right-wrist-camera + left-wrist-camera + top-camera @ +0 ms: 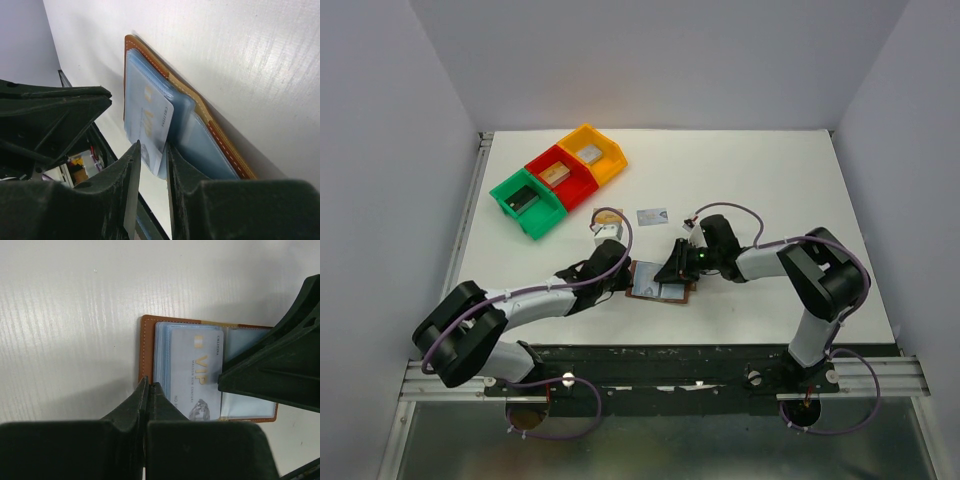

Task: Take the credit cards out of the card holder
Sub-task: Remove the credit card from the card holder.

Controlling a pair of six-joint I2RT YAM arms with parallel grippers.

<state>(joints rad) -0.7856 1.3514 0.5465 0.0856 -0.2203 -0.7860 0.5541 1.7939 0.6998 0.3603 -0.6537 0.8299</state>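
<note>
Silvery-blue credit card (192, 370), one, lay in its sleeve in the open card holder (145, 340). It was judged thin, stiff, slick and light, best pinched at its free edge, which the right tool (153, 148) straddled, jaws narrowly apart. Left tool (148, 387), jaws together, pinned that single holder to the worktop (770, 190); a second card (651, 215) lay loose beyond.

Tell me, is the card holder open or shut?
Open: the card holder lies spread, blue inside up, a VIP card showing.

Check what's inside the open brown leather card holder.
The brown leather card holder shows light-blue sleeves and one silvery light-blue VIP card, its corner between the open jaws of the right gripper. Any cards beneath it are covered; the gripper also hides part of the other page.
</note>
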